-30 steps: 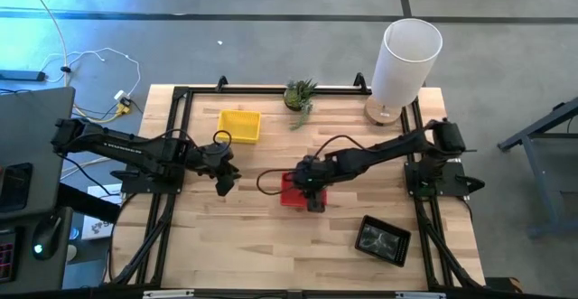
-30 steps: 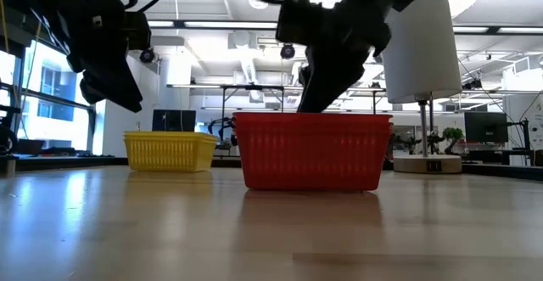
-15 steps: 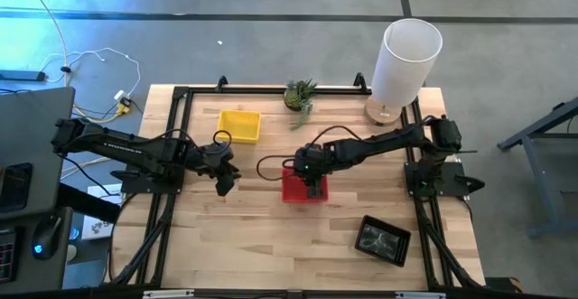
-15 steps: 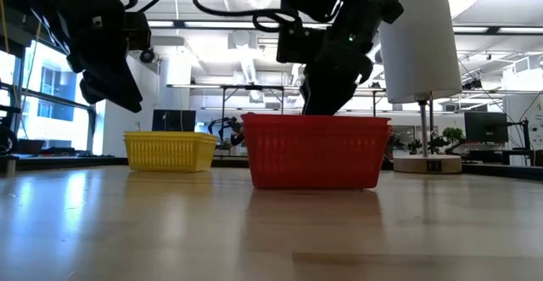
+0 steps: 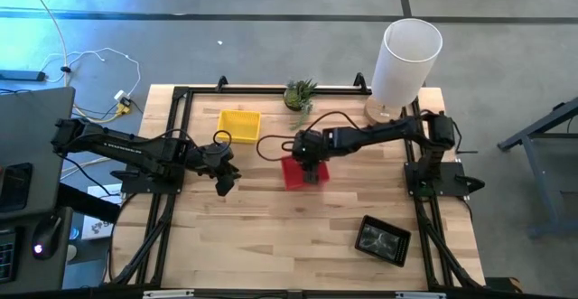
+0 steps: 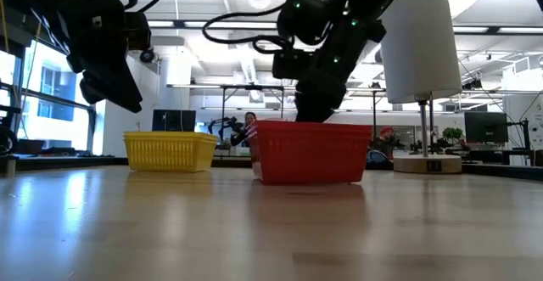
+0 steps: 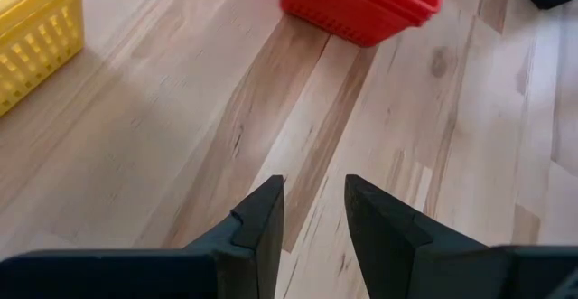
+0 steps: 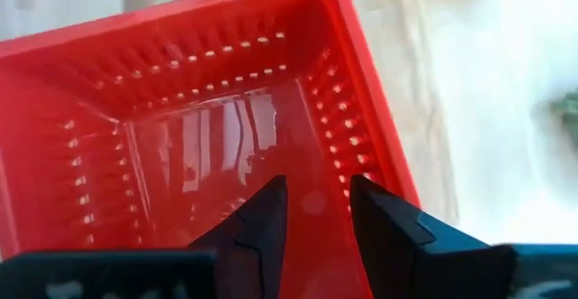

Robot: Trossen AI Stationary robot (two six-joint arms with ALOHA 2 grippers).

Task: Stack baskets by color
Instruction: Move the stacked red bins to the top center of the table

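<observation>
- Centrally, we take the red basket (image 5: 301, 172) as our landmark: it sits on the table (image 5: 271, 245) near the middle, and in the low view its base rests on the wood.
- We see the right gripper (image 5: 310, 157) directly over it, fingers reaching down inside. In the right wrist view the two dark fingers (image 8: 262, 222) stand slightly parted inside the basket with no wall between them, so we read this as a push from inside, which would let the arm slide the basket.
- We cannot tell from above whether one red basket or several nested ones sit here.
- Beyond the red basket, toward the table's far edge and to the left, sits the yellow basket (image 5: 239, 125), well apart from it and untouched.
- On the near-right side of the red basket, close to the table's front corner, lies the black basket (image 5: 383, 239), also well apart. We judge the colours are being kept in separate spots so each pile stays distinct.
- To the left of the red basket the left gripper (image 5: 224, 178) hangs above bare wood, its fingers spread with nothing between them; we judge it is waiting.
- Farther behind the red basket stand a small green plant (image 5: 300, 94) and a tall white cylinder (image 5: 406, 60), neither part of the sorting.
</observation>
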